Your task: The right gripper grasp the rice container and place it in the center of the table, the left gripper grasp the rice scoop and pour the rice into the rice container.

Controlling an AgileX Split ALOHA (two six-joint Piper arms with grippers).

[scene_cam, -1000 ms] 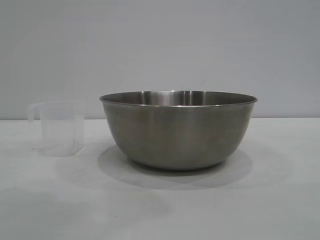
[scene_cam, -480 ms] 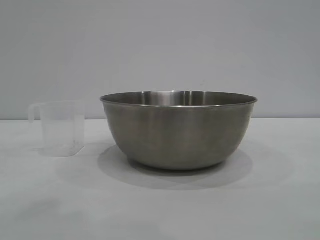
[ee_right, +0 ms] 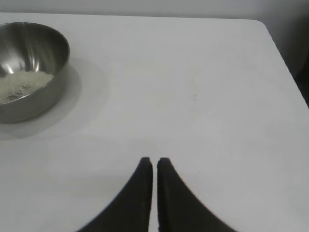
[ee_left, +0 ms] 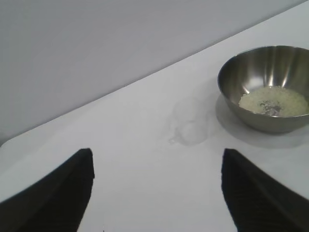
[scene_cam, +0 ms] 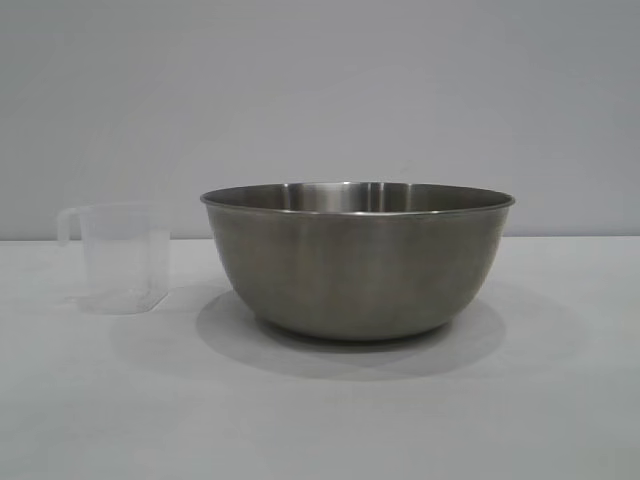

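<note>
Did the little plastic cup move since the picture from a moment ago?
No. The clear measuring cup stands upright on the white table, at the same spot left of the steel mixing bowl, apart from it.

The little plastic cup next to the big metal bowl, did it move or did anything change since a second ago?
Hardly. The rice scoop stands upright on the table beside the rice container, in the same spot as before, touched by nothing. The bowl has not shifted either, and the rice lies inside it. The left gripper is open, clear of the cup; the right gripper is shut, off to the side.
</note>
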